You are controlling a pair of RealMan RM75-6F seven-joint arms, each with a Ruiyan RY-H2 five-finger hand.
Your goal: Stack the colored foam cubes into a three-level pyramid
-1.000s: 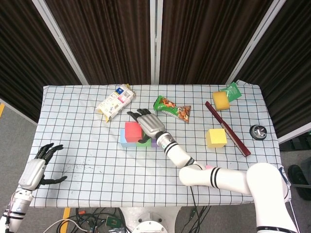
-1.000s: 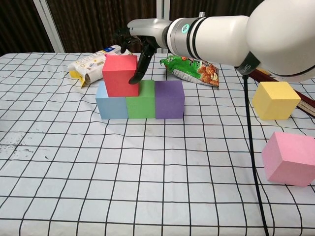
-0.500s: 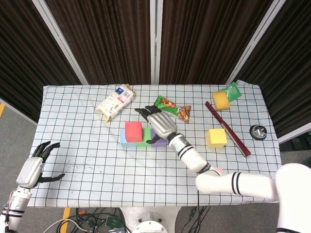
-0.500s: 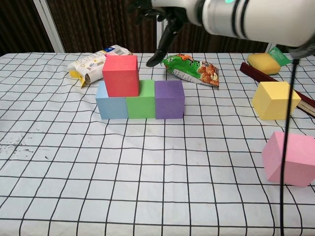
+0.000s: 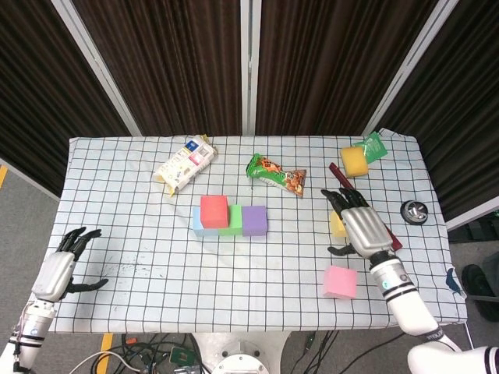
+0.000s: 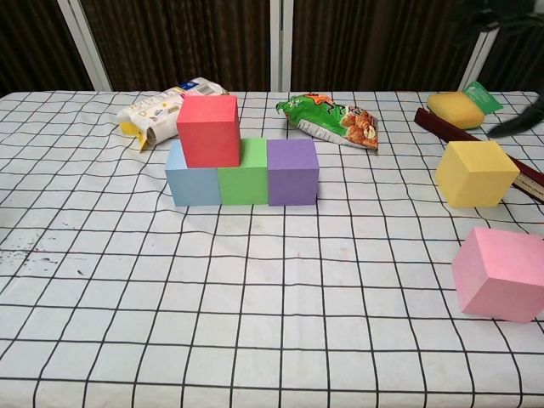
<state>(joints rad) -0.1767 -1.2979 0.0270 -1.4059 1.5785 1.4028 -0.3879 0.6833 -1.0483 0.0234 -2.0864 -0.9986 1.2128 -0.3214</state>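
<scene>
Red cube (image 6: 208, 129); black-gridded white tablecloth (image 6: 255, 297)

Both the right hand (image 5: 361, 226) and the left hand (image 5: 58, 267) have silver-grey metal backs and black jointed fingers. Each wrist is white with black bands (clearest on the right), leading into a smooth white forearm.

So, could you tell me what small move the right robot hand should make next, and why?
Probably lower the right robot hand, open above the yellow cube, and close on it: the red cube sits alone on the blue-green-purple row, so the second level seems to lack one cube.
</scene>
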